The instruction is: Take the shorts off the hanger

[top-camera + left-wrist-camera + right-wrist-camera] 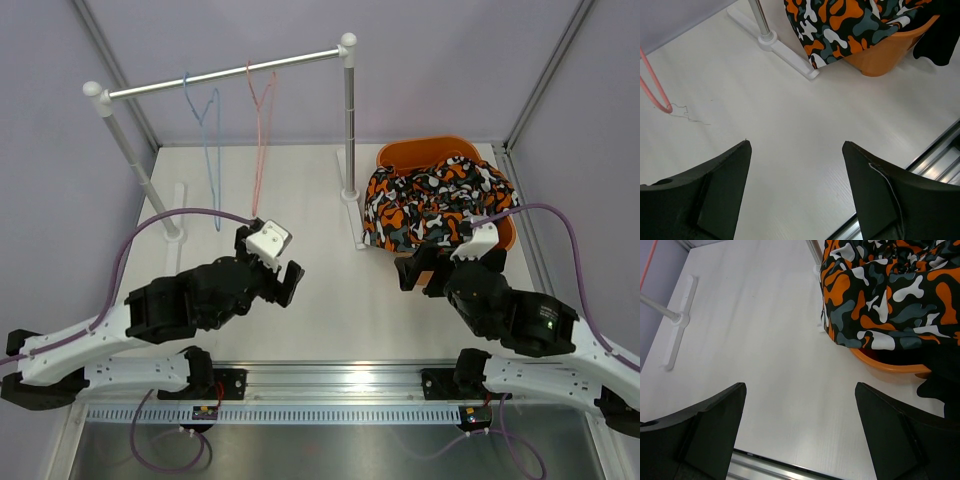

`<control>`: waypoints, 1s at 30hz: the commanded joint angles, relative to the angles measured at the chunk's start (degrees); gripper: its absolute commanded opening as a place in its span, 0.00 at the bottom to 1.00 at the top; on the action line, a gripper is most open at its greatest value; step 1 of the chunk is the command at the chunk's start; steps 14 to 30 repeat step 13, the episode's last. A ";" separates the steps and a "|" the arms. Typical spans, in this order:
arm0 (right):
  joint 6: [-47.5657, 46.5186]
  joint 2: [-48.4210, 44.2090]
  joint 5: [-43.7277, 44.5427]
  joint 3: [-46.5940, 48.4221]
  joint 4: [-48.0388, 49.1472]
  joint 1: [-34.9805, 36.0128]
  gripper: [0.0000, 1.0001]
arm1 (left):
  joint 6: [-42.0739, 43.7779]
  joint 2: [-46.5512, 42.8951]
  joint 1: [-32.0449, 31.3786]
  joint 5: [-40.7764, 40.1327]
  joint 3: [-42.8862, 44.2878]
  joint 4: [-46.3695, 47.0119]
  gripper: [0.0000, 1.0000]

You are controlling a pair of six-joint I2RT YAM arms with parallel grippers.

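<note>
The camouflage shorts [435, 200] lie heaped in and over an orange basket [425, 152] at the right; they also show in the left wrist view [840, 25] and the right wrist view [890, 295]. Black cloth, seemingly the black shorts [940, 382], hangs at the basket's near rim. A blue hanger [209, 130] and a pink hanger [260, 120] hang bare on the rail. My left gripper [278, 262] is open and empty over the table [795, 150]. My right gripper [415, 268] is open and empty beside the basket [800, 390].
A white rack with a metal rail [220, 75] stands at the back; its right post [349, 120] and foot [772, 42] are close to the basket, its left foot [677, 320] further off. An aluminium rail [330, 385] runs along the near edge.
</note>
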 commanded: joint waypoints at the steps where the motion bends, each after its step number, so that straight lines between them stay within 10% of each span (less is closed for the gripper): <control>1: 0.83 -1.62 1.85 -0.14 1.28 0.18 0.99 | 0.07 -1.46 -0.29 -1.80 -0.94 4.93 0.79; 30: 0.66 -0.57 2.11 -0.40 1.80 0.27 1.00 | -0.20 -1.46 -0.29 -1.71 -1.30 5.10 0.79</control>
